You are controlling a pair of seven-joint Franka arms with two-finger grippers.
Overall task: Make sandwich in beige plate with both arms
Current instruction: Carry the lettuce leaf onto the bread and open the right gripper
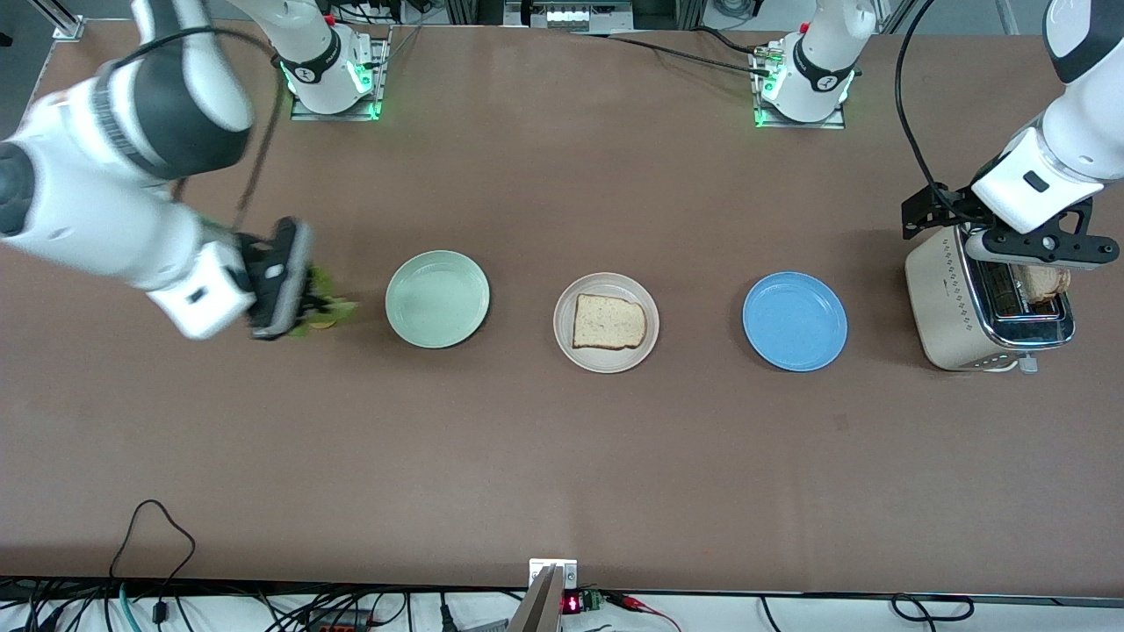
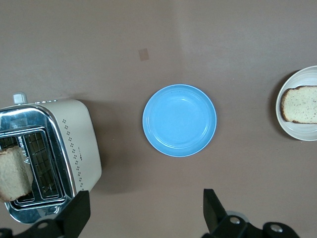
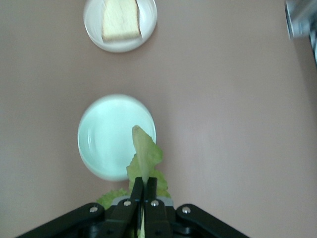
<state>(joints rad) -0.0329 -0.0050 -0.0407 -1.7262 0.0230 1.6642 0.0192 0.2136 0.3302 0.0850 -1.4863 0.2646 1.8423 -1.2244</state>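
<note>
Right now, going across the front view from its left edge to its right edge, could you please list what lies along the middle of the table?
Right hand holding lettuce → mint-green plate → beige plate with a bread slice → blue plate → toaster, with the left hand open over it.

no readable text or labels

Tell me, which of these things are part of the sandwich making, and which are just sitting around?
In the job:
- beige plate with a bread slice on it
- lettuce leaf, pinched in the right gripper
- second bread slice in the toaster, under the open left gripper

Lying about:
- mint-green plate
- blue plate
</note>
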